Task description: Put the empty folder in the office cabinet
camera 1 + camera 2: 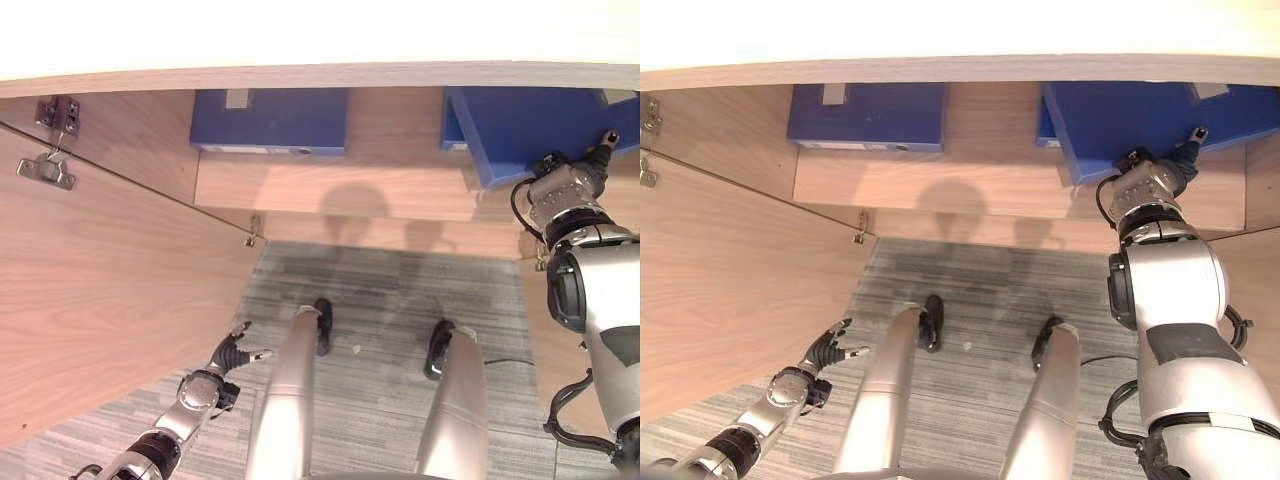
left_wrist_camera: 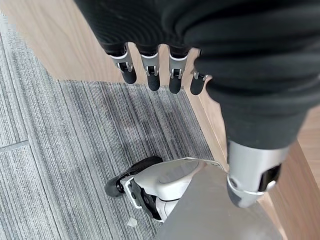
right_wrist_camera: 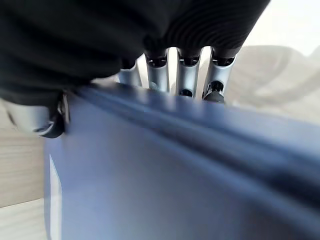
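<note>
R hand (image 1: 1155,180) at 2 o'clock, fingers clamped on blue folder (image 1: 1130,120) on cabinet shelf (image 1: 980,185). L hand (image 1: 232,355) at 7 o'clock, fingers spread, empty.

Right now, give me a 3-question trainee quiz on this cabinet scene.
1. True or false: the right hand is at the blue folder on the cabinet shelf.
2. Which hand hangs free over the carpet? A) left hand B) right hand
3. Fill in: the other blue folder lies toward the robot's ____ on the shelf.

Key: 1 true; 2 A; 3 left. In the right wrist view the fingers reach over the folder's edge.
</note>
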Robot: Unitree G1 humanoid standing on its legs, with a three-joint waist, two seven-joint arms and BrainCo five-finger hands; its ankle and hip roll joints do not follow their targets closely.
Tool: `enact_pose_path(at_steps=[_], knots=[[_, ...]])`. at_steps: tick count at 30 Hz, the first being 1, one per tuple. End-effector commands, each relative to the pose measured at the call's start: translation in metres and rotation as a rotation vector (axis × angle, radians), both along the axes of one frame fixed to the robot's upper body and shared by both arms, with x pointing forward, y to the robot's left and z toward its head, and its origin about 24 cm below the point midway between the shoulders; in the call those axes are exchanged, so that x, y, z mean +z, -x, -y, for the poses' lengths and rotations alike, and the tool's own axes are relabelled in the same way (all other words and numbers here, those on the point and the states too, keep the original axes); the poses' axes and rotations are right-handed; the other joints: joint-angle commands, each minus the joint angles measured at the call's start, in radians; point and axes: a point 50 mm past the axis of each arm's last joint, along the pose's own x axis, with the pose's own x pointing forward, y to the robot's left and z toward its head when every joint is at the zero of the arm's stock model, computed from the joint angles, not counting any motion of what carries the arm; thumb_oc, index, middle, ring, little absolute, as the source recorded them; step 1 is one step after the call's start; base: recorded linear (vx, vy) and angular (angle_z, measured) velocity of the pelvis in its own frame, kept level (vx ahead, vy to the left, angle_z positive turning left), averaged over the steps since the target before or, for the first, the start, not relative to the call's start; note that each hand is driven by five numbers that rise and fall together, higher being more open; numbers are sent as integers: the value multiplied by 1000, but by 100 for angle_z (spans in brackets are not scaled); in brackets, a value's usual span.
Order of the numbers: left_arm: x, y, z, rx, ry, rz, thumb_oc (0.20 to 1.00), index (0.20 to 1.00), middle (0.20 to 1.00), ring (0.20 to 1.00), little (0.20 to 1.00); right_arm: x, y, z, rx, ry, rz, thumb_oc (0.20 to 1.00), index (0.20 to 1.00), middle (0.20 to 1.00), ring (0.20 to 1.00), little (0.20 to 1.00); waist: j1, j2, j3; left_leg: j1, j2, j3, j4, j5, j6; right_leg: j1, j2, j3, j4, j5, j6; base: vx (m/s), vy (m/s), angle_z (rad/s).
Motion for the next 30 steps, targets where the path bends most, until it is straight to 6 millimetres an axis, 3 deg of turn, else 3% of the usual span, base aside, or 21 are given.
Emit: enact_pose_path(at_steps=[1,15,23,30], knots=[[2,2,-11,-1,-28,12,1000,1000,1000,1000,1000,52,22,41,-210,-90,240,200,200,200,200,200,2,71,9,34,71,-109,-156,34,-109,90,17,-89,4,-147,-3,38,2,2],[2,8,-8,-79,-42,-3,1000,1000,1000,1000,1000,65,32,52,-303,-244,418,200,200,200,200,200,26,102,-5,84,42,-104,-176,21,-102,158,3,-82,-19,-155,14,43,3,4],[4,7,-9,-90,-33,2,1000,1000,1000,1000,1000,79,32,52,-292,-220,439,200,200,200,200,200,37,118,-12,100,33,-99,-187,18,-97,177,-4,-77,-30,-151,23,22,8,1],[0,12,-9,-105,-47,-22,1000,1000,1000,1000,1000,106,38,56,-271,-144,476,200,200,200,200,200,51,119,-19,82,22,-101,-190,23,-91,169,-13,-79,-31,-146,28,5,1,0]])
